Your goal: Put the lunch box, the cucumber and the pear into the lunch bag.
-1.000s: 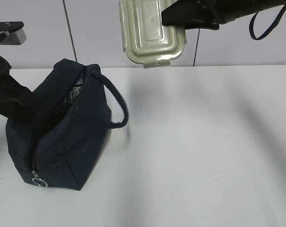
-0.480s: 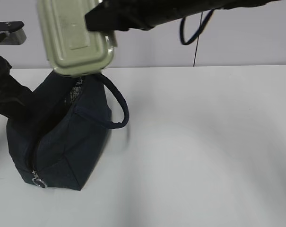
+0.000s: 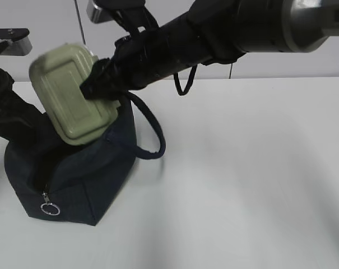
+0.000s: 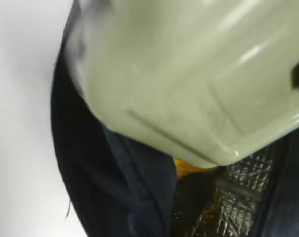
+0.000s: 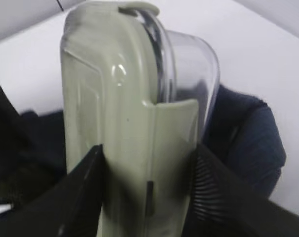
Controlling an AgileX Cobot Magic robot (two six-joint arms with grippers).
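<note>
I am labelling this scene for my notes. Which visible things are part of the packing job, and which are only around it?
Part of the job:
- lunch box, held by the right gripper over the bag's mouth
- lunch bag, open
- a yellow item inside the bag, probably the pear
- left gripper, unseen, at the bag's far side

Only around:
- white table
- wall

No cucumber is visible.

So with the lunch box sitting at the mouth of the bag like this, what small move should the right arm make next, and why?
Probably lower it further in. The right gripper grips the lunch box tilted, its lower end just inside the lunch bag while most stays above the rim. Something yellow already lies inside.
</note>
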